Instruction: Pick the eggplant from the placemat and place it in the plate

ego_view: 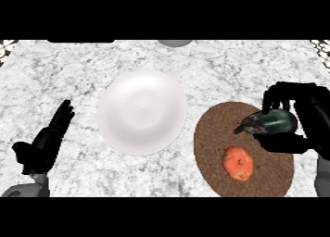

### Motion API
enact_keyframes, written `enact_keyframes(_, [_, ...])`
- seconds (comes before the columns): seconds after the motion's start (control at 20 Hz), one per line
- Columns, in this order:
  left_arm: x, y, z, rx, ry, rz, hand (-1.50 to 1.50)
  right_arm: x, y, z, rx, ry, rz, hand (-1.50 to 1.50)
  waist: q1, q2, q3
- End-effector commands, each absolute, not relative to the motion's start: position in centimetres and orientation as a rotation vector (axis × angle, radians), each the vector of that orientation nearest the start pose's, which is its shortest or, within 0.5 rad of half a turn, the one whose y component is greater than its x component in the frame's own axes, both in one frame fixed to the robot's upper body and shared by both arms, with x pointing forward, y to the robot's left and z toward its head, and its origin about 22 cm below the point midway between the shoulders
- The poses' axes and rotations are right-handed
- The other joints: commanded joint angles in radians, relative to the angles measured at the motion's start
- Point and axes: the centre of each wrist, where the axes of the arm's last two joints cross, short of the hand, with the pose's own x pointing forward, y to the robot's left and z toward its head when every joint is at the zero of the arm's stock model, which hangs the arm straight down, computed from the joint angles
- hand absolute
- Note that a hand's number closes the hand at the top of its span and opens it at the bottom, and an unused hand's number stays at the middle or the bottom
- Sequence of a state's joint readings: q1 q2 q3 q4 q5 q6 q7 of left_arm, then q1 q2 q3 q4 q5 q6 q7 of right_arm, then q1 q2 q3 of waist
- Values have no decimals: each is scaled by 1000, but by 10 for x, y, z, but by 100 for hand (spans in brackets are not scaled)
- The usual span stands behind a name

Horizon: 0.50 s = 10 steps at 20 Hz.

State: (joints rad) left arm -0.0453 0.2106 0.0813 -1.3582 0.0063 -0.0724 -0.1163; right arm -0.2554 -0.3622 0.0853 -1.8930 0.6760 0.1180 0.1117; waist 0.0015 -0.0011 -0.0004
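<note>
right hand (301, 120) curled round eggplant (272, 121) over mat (263, 180) near table's right edge, gripped for carrying to plate (142, 112) at centre; tomato (239, 163) on mat; left hand (48, 139) spread, resting.

A speckled grey-and-white marble tabletop (65, 74) fills the view under even light, with patterned black-and-white lattice surfaces at its far left corner (0, 48) and far right corner (328, 46).
</note>
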Motion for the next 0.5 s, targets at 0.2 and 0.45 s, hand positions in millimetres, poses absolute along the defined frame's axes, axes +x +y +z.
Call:
enact_keyframes(0.2, [266,296,-25,143,-1517,-151,0,290,-159,173,-742,-1881,976,150,6,3,0])
enact_keyframes(0.45, [256,308,-25,152,-1537,-153,0,316,-118,166,-632,-1835,1023,150,13,3,0])
